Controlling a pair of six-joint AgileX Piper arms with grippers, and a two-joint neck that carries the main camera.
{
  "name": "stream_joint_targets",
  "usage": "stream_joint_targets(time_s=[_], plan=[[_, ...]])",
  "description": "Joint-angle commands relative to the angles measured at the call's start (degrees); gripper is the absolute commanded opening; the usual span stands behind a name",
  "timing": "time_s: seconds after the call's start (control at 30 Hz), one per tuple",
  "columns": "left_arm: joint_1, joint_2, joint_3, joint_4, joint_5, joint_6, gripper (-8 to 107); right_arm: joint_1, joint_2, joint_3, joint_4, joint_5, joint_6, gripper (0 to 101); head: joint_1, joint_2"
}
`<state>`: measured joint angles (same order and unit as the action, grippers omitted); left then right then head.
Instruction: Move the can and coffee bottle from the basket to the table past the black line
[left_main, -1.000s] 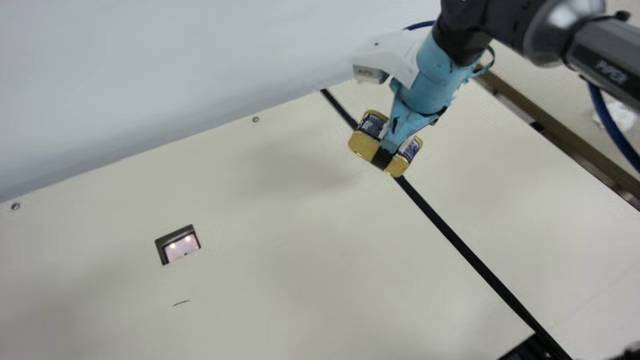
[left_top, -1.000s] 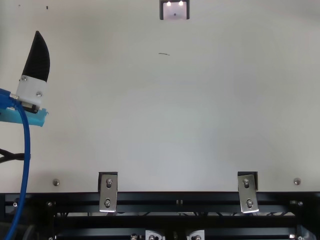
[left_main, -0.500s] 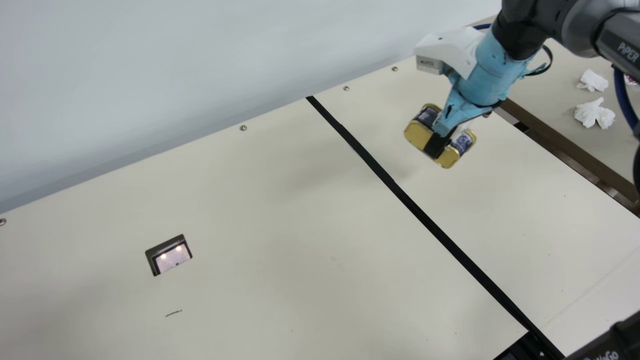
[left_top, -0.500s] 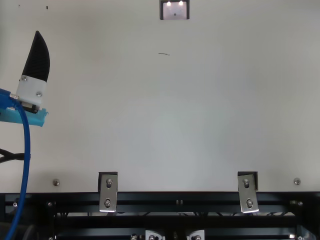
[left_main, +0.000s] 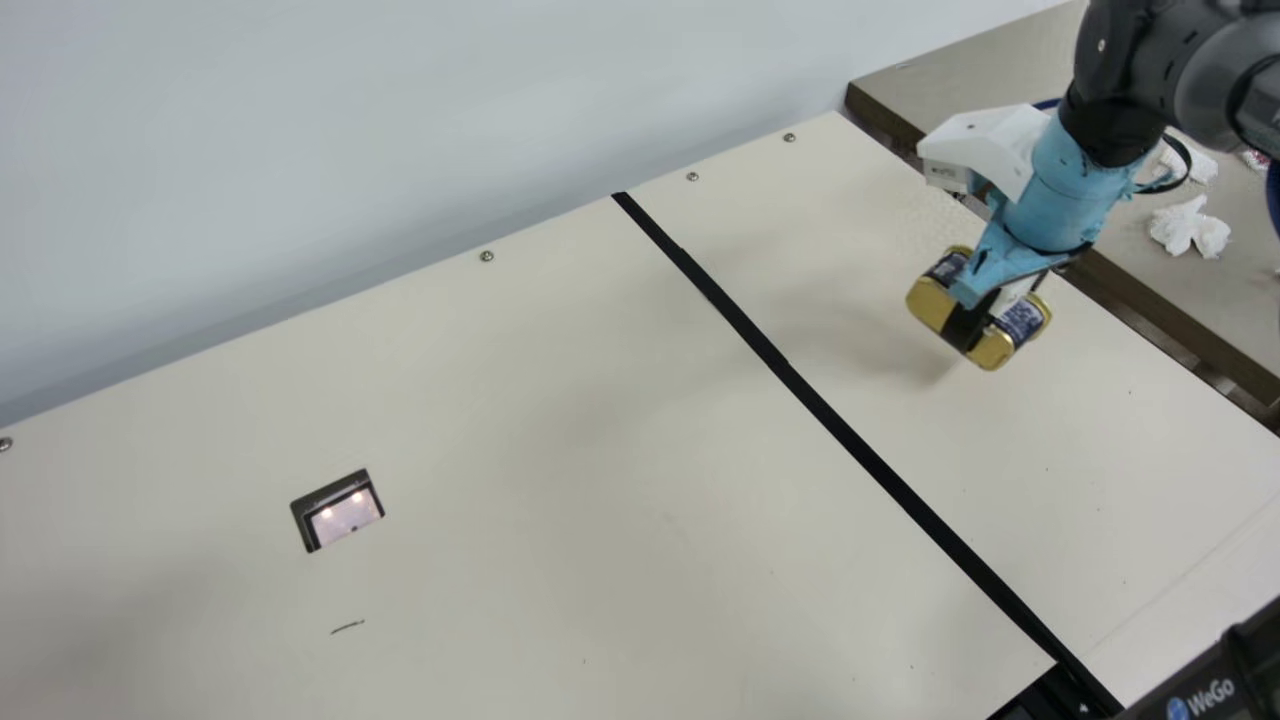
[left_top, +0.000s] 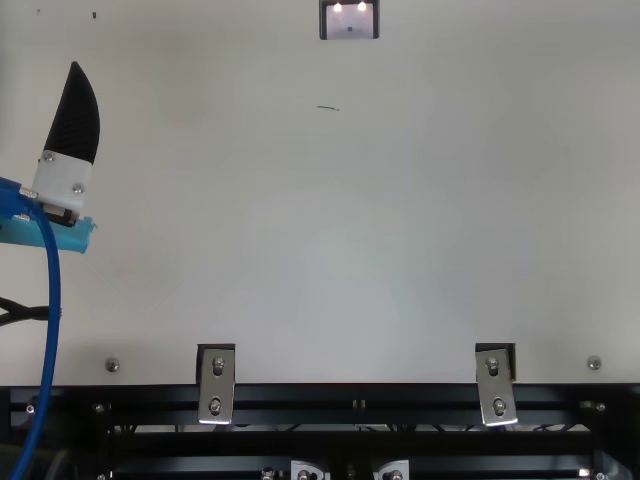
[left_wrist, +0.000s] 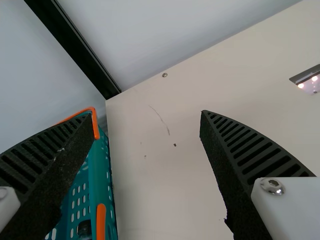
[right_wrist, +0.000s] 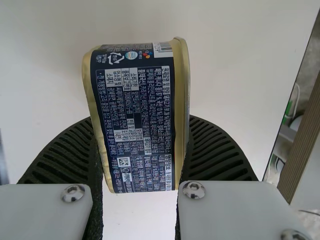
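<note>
A cream desk (left_main: 600, 500) runs back to a pale wall (left_main: 300, 150). Above the desk, the right claw (right_wrist: 141, 120) is closed on the gold-rimmed, dark-labelled can (right_wrist: 134, 150), a ribbed finger pressed to each gold end face. The can's long axis lies crosswise to the fingers and sticks out on both sides of them; a shadow on the desk suggests that it is held clear of the surface. The black line (left_main: 845, 425) passes on the robot's left of this claw, so the can is already past it, on the side wanted. The coming move looks to be straight down from here, then release; the can would probably land on its long narrow side and might rock if let go early.

Outward from the claw, on the robot's right, the desk's edge is near, with a gap, then a wood-edged table (left_main: 1170, 310) bearing crumpled tissues (left_main: 1190, 225). Towards the line there is more open room.

Well apart on the robot's left, the left claw (left_wrist: 146, 114) is open, its fingers wide apart, beside the teal basket (left_wrist: 100, 185). A dark shape (left_wrist: 84, 228) sits inside, too little of it visible to name.
</note>
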<state>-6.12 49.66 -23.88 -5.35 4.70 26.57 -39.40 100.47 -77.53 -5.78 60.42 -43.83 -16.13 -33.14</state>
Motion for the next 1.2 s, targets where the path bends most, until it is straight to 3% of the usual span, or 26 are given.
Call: stream_joint_targets(time_s=[0.0,0.43,0.47,0.5,0.53,0.83,1.17], plan=[[0.0,0.0,0.0,0.0,0.0,0.0,90,-1.1,0.2,1.2,-0.45,-0.86,0.06,0,-1.08,-1.24],[0.0,0.0,0.0,0.0,0.0,0.0,90,-6.3,1.22,6.63,-0.26,-5.52,-0.73,3,-1.08,-1.24],[0.0,0.0,0.0,0.0,0.0,0.0,90,-6.56,1.23,6.94,-0.1,-5.79,-0.8,32,-1.08,-1.24],[0.0,0.0,0.0,0.0,0.0,0.0,90,-6.8,1.19,7.21,0.07,-5.98,-0.89,51,-1.08,-1.24],[0.0,0.0,0.0,0.0,0.0,0.0,90,-6.99,1.12,7.47,0.24,-6.19,-1.0,101,-1.08,-1.24],[0.0,0.0,0.0,0.0,0.0,0.0,90,-6.79,-1.57,7.59,3.34,-5.93,-2.1,101,-1.08,-1.24],[0.0,0.0,0.0,0.0,0.0,0.0,90,-2.41,-8.05,3.94,11.41,-2.96,-4.3,101,-1.08,-1.24]])
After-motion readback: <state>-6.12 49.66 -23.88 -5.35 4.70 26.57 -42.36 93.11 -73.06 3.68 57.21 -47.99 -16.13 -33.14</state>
